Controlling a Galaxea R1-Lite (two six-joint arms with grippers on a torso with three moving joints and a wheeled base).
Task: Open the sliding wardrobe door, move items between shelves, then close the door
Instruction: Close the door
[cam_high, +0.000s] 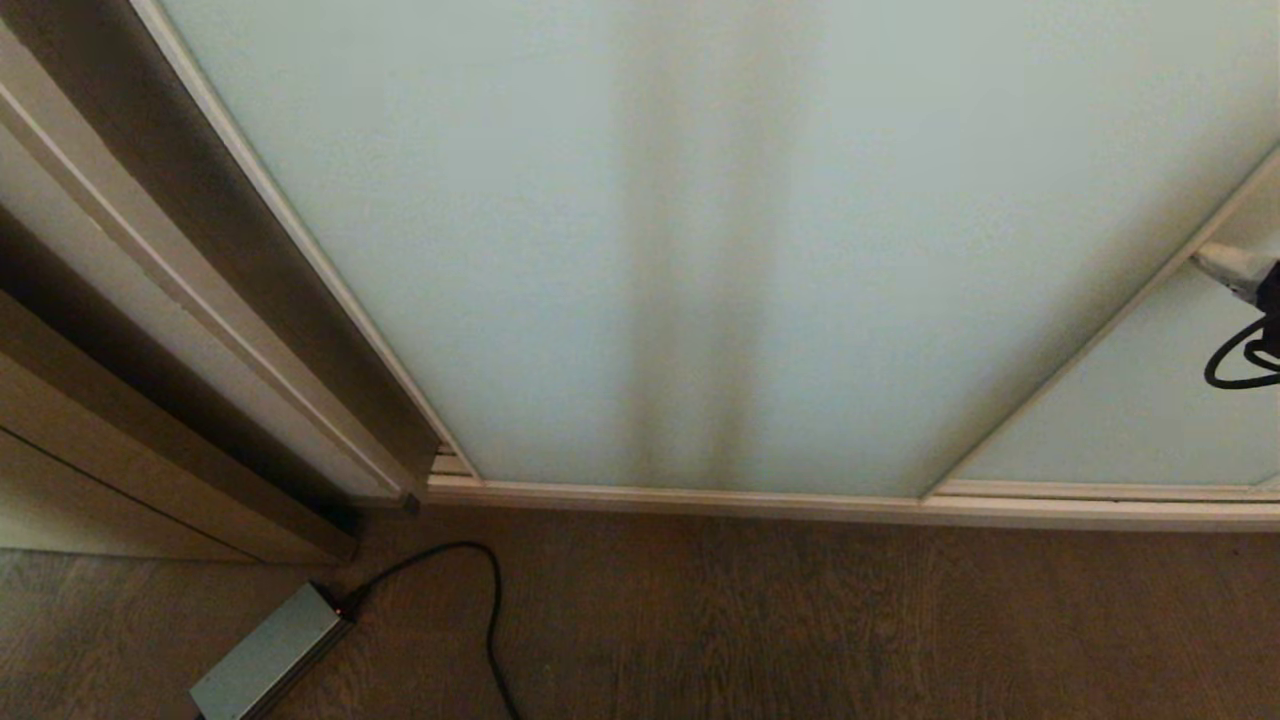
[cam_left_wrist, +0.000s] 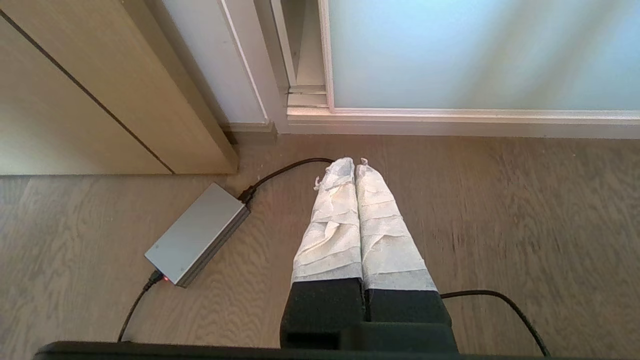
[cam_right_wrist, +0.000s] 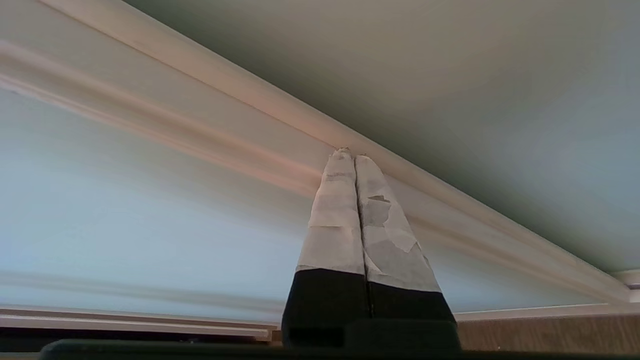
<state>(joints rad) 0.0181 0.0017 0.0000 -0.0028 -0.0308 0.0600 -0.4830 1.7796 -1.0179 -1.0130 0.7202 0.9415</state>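
The sliding wardrobe door (cam_high: 700, 250) is a pale mint frosted glass panel with a slim cream frame, and it stands nearly closed across the view. A second alike panel (cam_high: 1120, 420) sits at the right. My right gripper (cam_high: 1202, 258) reaches in from the right edge, shut and empty. Its taped tips (cam_right_wrist: 352, 152) rest against the cream frame strip (cam_right_wrist: 280, 107) where the two panels meet. My left gripper (cam_left_wrist: 354, 162) hangs low over the wooden floor, shut on nothing, and is outside the head view. The items and the shelves are hidden behind the glass.
A grey power brick (cam_high: 268, 655) with a black cable (cam_high: 492, 610) lies on the wooden floor (cam_high: 850, 620) at the lower left. A light wood cabinet (cam_high: 90, 420) stands left of the wardrobe. The cream floor track (cam_high: 800, 500) runs along the door's foot.
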